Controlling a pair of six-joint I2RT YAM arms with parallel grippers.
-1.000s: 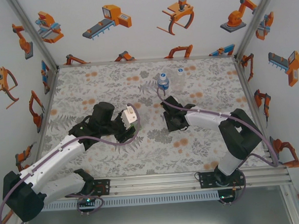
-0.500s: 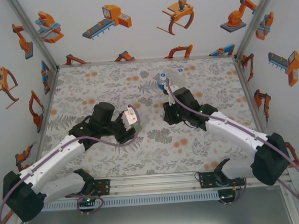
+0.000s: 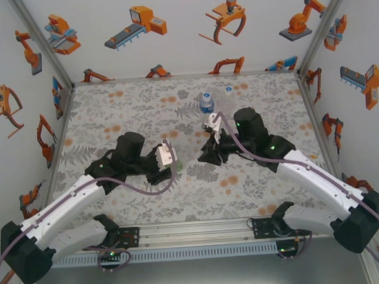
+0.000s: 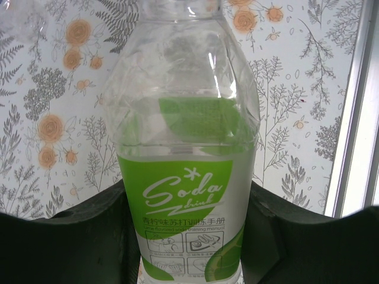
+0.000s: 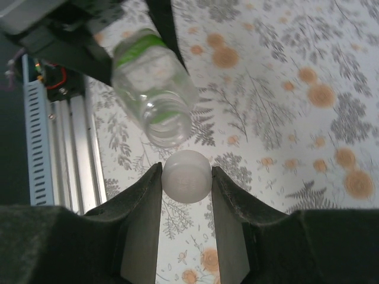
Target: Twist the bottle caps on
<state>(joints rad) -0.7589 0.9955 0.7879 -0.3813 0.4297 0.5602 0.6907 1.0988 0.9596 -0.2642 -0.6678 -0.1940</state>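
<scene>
Floral table (image 3: 142, 100). Left gripper (image 4: 186, 236) is clamped on the green-label bottle (image 4: 185, 171), held tilted over the table centre. Blue-label bottle (image 3: 206, 103) stands upright near the far edge. Right gripper (image 5: 186, 180) pinches a white cap (image 5: 187, 174) just beside the green-label bottle's open mouth.

Overhead camera: fixed high behind the near edge of the table (image 3: 142, 112), facing down and forward, far enough back to take in all of it. Left wrist camera: side-on to the green-label bottle (image 4: 186, 177), very close. Right wrist camera: close, facing that bottle's open mouth, with the near rail (image 5: 59, 154) beyond it. All three views share the bottle.
</scene>
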